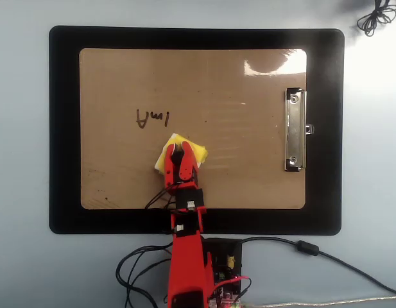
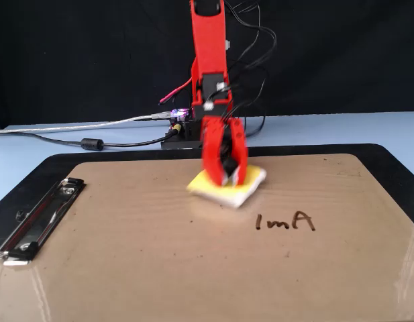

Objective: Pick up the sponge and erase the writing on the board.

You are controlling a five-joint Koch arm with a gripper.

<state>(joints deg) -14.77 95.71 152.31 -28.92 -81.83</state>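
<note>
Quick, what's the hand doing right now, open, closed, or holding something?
Hand: closed on the sponge, pressing it on the board.

Two fixed cameras, one scene.
Overhead view: straight down, arm base (image 1: 204,269) at 6 o'clock, clip at 3. Fixed view: low, close, opposite side, facing the base; both share the board (image 1: 249,167) (image 2: 160,268).

The board (image 2: 160,268) looks like smooth tan hardboard with a glossy finish (light glare streaks show near its clip (image 1: 295,130), which is shiny silver metal). Under it lies a matt black mat (image 1: 63,128). The sponge (image 2: 228,187) seems soft yellow foam, though blurred. The arm (image 1: 185,276) is matt red plastic.
</note>
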